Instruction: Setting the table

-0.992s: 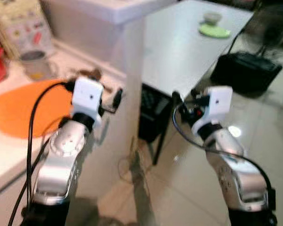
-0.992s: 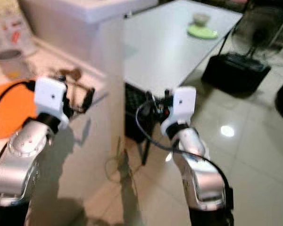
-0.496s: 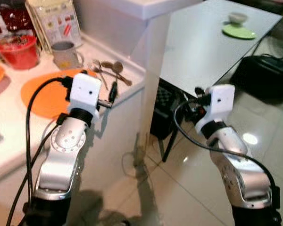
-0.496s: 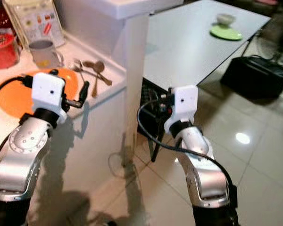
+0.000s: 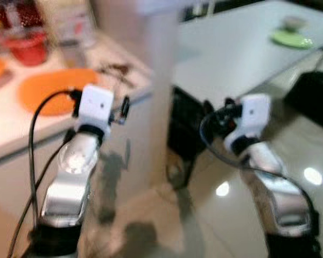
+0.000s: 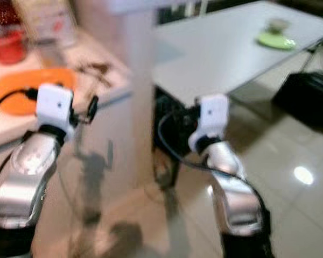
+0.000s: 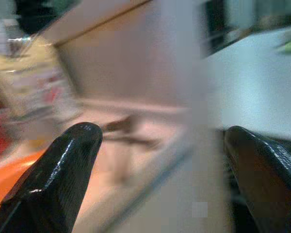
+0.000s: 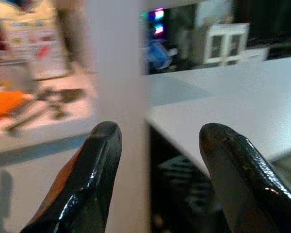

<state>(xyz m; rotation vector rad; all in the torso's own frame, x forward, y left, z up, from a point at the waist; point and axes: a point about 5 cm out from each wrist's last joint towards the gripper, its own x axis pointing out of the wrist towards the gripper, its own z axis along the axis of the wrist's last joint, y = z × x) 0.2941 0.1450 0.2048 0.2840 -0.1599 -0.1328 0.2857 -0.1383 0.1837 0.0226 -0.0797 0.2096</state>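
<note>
The head views are blurred. An orange plate [image 5: 51,91] lies on the white counter [image 5: 11,134] at the left, with several spoons [image 8: 43,104] beside it near the counter's end. Far off on the white dining table [image 5: 231,54] sits a green plate [image 5: 290,37] with a small bowl on it. My left gripper [image 7: 160,136] is open and empty, held in the air just off the counter's edge, pointing toward the spoons. My right gripper [image 8: 160,131] is open and empty too, in front of the table's near corner.
A white pillar [image 5: 156,80] stands between counter and table. A red bowl [image 5: 29,45], a mug and a printed packet stand at the counter's back. A dark crate [image 5: 185,123] sits under the table and a black bag [image 5: 312,88] lies on the shiny tiled floor.
The whole picture has shifted and blurred as the camera moves; the counter now sits slightly higher. Both arms have moved and turned, fingers still apart.
</note>
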